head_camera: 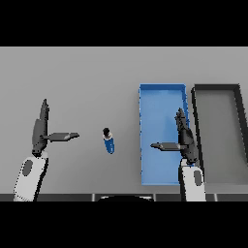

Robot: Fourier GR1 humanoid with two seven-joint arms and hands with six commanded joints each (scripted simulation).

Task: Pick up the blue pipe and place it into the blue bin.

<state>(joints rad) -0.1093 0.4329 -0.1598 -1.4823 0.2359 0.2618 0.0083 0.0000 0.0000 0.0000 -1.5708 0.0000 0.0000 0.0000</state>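
The blue pipe (109, 141), short with a dark cap at its far end, lies on the grey table between my two hands. The blue bin (147, 97) stands to its right, a long tray with nothing visible inside. My right hand (185, 139) hovers over the bin's right side, fingers straight and thumb pointing left, holding nothing. My left hand (39, 131) is at the left of the table, open too, its thumb pointing toward the pipe with a gap between them.
A dark grey bin (240, 111) stands right beside the blue bin, at the table's right edge.
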